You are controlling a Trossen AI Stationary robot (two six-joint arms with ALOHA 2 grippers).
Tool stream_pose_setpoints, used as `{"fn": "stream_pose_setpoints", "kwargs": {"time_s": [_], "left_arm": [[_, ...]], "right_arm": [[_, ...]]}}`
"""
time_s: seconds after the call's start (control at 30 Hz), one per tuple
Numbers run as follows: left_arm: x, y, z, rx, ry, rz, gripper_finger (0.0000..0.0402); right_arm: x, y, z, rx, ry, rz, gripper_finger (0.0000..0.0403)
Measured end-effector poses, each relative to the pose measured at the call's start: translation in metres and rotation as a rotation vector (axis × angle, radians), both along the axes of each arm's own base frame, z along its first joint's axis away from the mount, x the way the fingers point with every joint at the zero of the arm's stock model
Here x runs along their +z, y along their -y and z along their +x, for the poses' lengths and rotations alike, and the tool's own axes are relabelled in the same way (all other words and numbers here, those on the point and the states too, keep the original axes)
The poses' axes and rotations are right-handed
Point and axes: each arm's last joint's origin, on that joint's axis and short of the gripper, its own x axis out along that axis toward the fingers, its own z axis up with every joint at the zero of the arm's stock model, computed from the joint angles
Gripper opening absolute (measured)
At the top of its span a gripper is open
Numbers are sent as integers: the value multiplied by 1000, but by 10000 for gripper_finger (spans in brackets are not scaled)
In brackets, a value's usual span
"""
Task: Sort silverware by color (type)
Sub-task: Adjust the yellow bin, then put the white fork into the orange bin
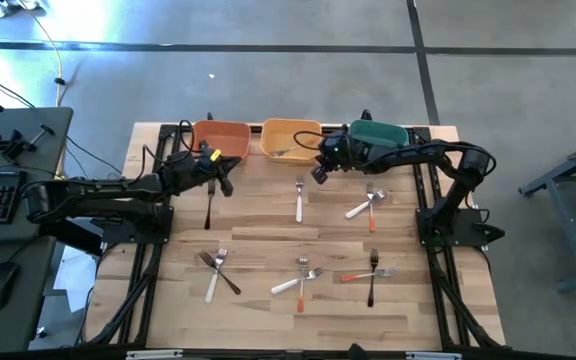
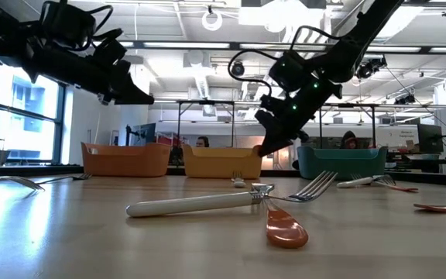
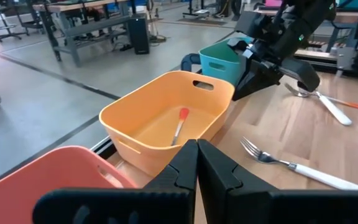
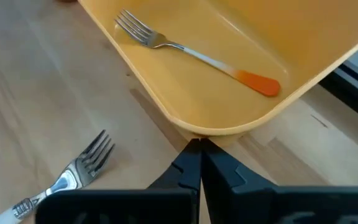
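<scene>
- Your silverware is mostly unsorted: one metal-tined fork with an orange-red tip on a pale handle (image 4: 194, 56) lies inside the yellow plastic bin (image 1: 290, 139); every other fork you can see is on the wooden table (image 1: 258, 215).
- Loose forks sit in small clusters: a black-handled fork (image 1: 209, 203) near the left arm, a white-handled fork (image 1: 299, 200) below the yellow bin, a white and orange-red pair (image 1: 366, 208) on the right, and three crossed groups along the near row, including a white and black pair (image 1: 218, 272).
- I judge the sorting has barely begun; nearly all pieces are left to place.
- The orange plastic bin (image 1: 220, 137) looks empty from the left wrist view, as far as it shows; you cannot see into the teal plastic bin (image 1: 379, 133).
- The left gripper (image 1: 222, 176) is fully closed and holds nothing, hanging by the orange bin.
- The right gripper (image 1: 320, 172) is likewise pinched closed and empty, just beside the yellow bin's near rim, above the table.
</scene>
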Motion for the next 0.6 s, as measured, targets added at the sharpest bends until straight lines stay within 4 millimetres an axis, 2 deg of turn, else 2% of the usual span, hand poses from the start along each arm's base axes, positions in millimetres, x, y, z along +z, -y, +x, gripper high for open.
{"fn": "stream_pose_setpoints", "kwargs": {"time_s": [0.13,0.4,0.6], "left_arm": [[0,-2,-1,10,0,1,0],[-1,-5,-3,29,-10,-4,0],[-4,-1,-1,-67,-9,-68,0]], "right_arm": [[4,-1,-2,15,-14,-1,0],[37,-11,-20,63,-38,-25,0],[50,-33,-24,299,-37,41,0]]}}
